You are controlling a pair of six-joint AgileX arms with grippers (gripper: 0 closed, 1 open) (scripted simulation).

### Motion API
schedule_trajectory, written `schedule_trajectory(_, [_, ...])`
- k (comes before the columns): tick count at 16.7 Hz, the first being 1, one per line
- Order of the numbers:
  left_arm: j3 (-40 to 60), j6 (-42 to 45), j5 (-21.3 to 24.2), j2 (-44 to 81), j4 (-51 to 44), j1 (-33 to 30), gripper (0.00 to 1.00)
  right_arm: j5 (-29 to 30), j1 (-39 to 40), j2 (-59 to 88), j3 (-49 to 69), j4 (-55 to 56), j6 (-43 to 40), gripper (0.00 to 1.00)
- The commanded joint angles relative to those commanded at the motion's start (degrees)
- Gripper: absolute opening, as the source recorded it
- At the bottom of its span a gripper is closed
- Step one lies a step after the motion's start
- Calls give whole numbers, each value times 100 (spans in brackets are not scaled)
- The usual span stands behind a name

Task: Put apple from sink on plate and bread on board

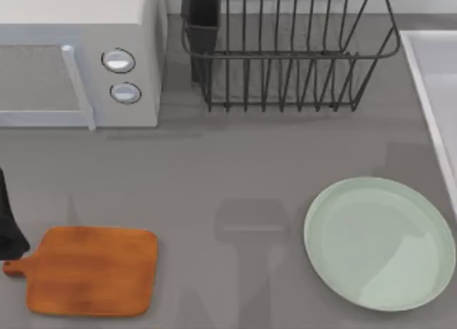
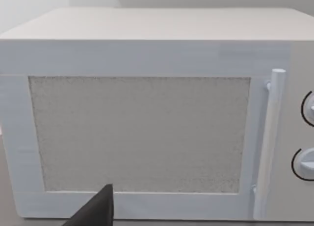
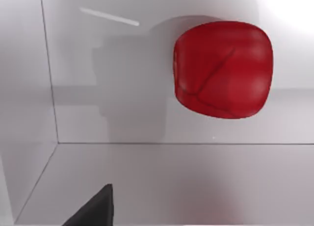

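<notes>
A glossy red apple (image 3: 223,69) lies in the pale sink (image 3: 162,187), close to one of its walls. My right gripper (image 3: 93,211) hangs above the basin, apart from the apple, with a dark tip of it in the right wrist view. The sink's raised rim (image 1: 421,86) runs along the table's right edge. Just left of it sits the mint-green plate (image 1: 378,243), with nothing on it. The wooden board (image 1: 93,270) lies bare at the front left. My left gripper (image 1: 8,229) is parked at the left edge beside the board's handle, facing the microwave (image 2: 147,133). The bread is out of view.
A white microwave (image 1: 78,51) with its door closed fills the back left. A black wire dish rack (image 1: 285,51) with a dark cup holder stands at the back middle. Grey tabletop lies open between board and plate.
</notes>
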Motion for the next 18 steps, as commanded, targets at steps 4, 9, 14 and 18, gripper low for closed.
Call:
schedule_trajectory(4, [0, 0, 0, 0, 0, 0, 100, 0, -4, 25, 18, -13, -3, 100])
schedule_trajectory(9, [0, 0, 0, 0, 0, 0, 100, 3, 23, 318, -163, 401, 6, 100])
schedule_trajectory(14, [0, 0, 0, 0, 0, 0, 100, 11, 11, 1249, -670, 2004, 19, 100])
schedule_trajectory(18, [0, 0, 0, 0, 0, 0, 100, 16, 6, 1836, -1013, 2856, 29, 100])
